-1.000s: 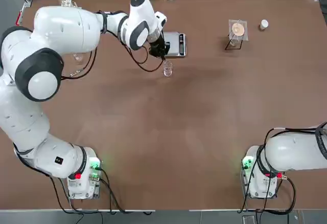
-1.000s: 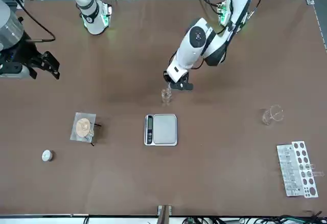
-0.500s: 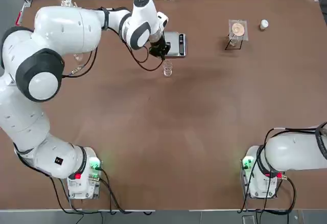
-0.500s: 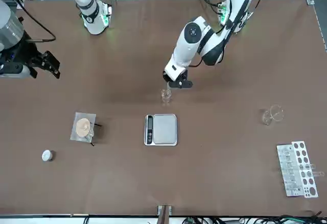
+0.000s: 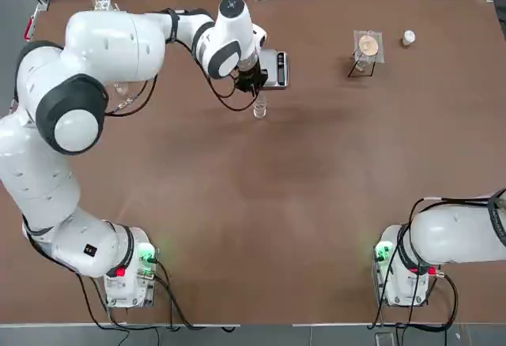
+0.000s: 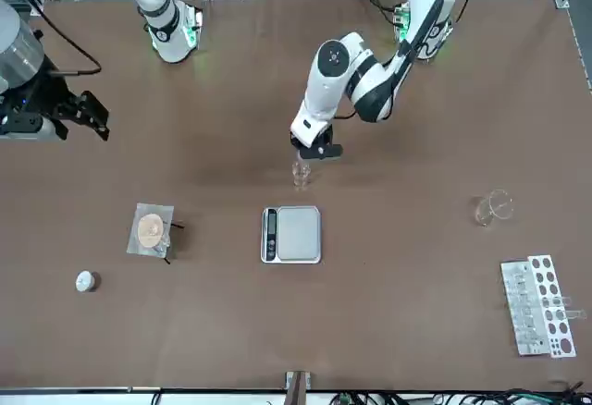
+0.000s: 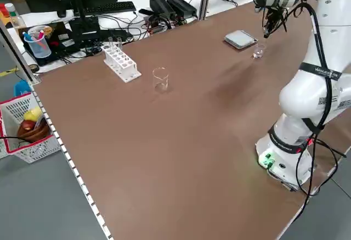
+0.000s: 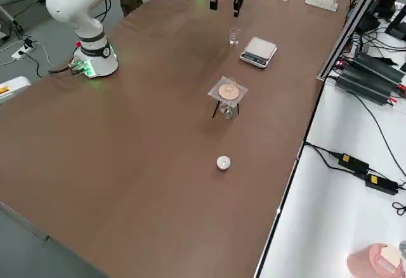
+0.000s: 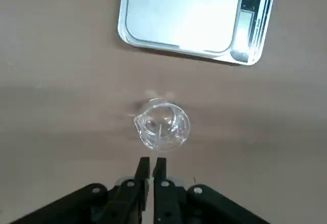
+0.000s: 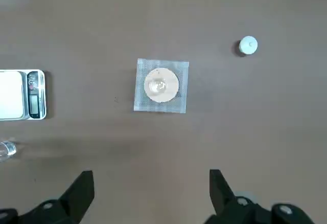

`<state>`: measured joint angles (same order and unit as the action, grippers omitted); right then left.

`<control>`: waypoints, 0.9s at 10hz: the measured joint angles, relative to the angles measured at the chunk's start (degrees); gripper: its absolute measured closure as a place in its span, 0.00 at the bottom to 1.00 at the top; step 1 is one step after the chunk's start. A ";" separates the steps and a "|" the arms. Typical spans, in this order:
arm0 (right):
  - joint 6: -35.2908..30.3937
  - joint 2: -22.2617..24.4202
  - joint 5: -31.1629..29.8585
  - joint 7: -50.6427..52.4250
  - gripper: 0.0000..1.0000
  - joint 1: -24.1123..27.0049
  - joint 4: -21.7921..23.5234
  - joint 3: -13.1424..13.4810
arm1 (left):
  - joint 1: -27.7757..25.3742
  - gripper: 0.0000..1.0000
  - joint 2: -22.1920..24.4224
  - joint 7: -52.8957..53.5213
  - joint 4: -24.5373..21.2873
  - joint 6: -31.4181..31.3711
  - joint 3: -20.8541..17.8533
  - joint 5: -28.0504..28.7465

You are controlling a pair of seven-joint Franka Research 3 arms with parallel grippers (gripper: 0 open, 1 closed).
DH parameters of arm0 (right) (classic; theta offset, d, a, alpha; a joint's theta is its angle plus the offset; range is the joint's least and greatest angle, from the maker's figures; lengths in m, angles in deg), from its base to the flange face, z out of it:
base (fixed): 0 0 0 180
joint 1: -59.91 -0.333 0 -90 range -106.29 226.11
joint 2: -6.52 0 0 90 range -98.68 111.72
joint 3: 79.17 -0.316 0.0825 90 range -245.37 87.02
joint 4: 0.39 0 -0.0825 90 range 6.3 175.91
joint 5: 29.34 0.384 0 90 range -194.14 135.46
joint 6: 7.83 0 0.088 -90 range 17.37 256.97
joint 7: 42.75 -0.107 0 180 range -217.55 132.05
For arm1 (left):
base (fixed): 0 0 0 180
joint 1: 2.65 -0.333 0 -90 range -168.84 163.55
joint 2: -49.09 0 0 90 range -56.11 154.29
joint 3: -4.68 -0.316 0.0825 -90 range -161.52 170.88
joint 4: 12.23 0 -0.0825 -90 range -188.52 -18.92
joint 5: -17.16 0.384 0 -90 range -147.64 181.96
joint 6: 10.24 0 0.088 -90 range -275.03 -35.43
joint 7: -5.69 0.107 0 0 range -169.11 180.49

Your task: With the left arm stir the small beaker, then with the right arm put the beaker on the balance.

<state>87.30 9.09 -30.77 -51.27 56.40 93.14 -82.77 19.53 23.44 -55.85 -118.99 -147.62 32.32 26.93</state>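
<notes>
The small beaker [image 5: 259, 110] [image 6: 301, 174] [image 9: 161, 124] is a tiny clear glass cup standing upright on the brown table, just on the robot's side of the balance [image 5: 271, 68] [image 6: 292, 234] [image 9: 191, 17]. My left gripper [image 5: 254, 84] [image 6: 314, 151] [image 9: 151, 166] hangs above the beaker's near rim with its fingers shut. I cannot tell whether something thin is pinched between them. My right gripper [image 6: 79, 114] [image 10: 150, 180] is open, raised well off to the robot's right, and holds nothing.
A wire stand with a mesh square [image 5: 368, 46] [image 10: 161, 86] and a white-capped little bottle [image 5: 408, 38] [image 10: 248, 45] sit at the far right. A larger beaker [image 6: 495, 206] [image 7: 160, 78] and a white test-tube rack [image 6: 536, 305] [image 7: 122, 62] stand at the far left.
The left arm's wrist has swung a little toward the balance, and its gripper has shifted slightly over the beaker. The beaker and the right arm have not moved.
</notes>
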 joint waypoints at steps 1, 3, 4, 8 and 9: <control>-0.15 0.04 0.00 0.01 0.00 0.00 -0.04 -0.01 | 0.42 0.93 -0.76 -2.78 0.80 0.26 -0.01 2.19; -0.19 0.07 0.00 0.03 0.00 -0.01 -0.07 -0.04 | 0.57 0.93 -2.37 -5.49 2.55 1.33 -0.04 4.63; -0.19 0.08 0.00 0.03 0.00 -0.02 -0.09 -0.12 | 0.56 0.93 -2.94 -5.56 3.37 1.93 -0.10 4.72; -0.19 0.08 0.00 0.03 0.00 -0.07 -0.10 -0.19 | 0.89 0.93 -3.21 -5.68 4.30 4.69 -0.13 4.95; -0.19 0.08 0.01 0.03 0.00 -0.07 -0.12 -0.19 | 1.40 0.93 -3.21 -6.35 4.49 5.20 -0.12 4.95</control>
<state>87.10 9.18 -30.76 -51.24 56.33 93.02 -82.96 20.93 20.23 -62.20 -114.50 -142.42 32.20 31.88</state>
